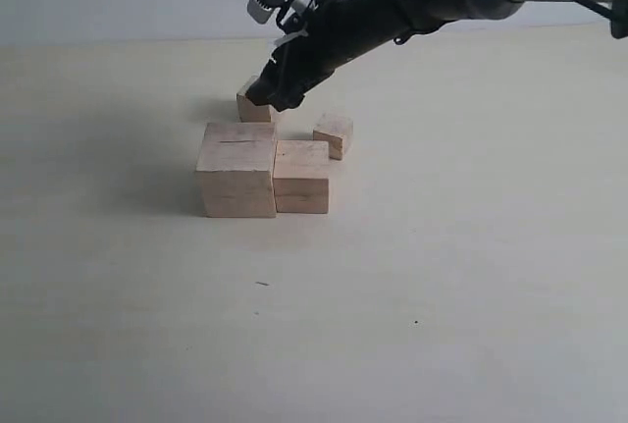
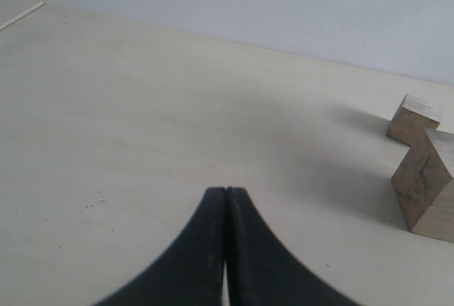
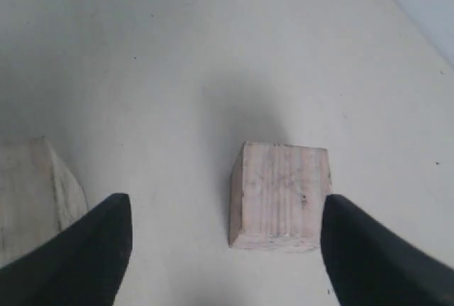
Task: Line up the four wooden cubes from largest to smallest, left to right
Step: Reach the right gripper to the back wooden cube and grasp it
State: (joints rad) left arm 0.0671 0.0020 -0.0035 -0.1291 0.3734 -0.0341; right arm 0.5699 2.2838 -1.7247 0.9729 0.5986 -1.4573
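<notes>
The row is partly made. The largest pale light-wood cube (image 1: 235, 176), with a thin dark slit on its top face, stands on the cream tabletop (image 1: 442, 295). The second-largest pale wood cube (image 1: 301, 178) touches its right side, so the first two places look settled. The two smaller cubes are out of line. One small pale wood cube (image 1: 335, 134) sits just behind the second-largest, near it but apart. The rear small pale wood cube (image 1: 247, 109) sits behind the largest.

The step in hand looks to be the pickup of that rear cube. The right gripper (image 3: 225, 214) reaches across the middle and hangs low over it, its black fingers (image 3: 92, 256) spread wide. Its wrist view shows the cube lying flat on the tabletop between them, nearer one finger than the other and not yet clamped. The left gripper (image 2: 225, 196) is off to the side, its fingers pressed together on nothing.

The next move calls for a slight centring over the cube, then a squeeze on its two side faces and a lift clear of the largest cube. After that comes a carry to the right end of the row. I cannot tell which of the two small cubes is the bigger, and that decides whether this one takes third or fourth place.
</notes>
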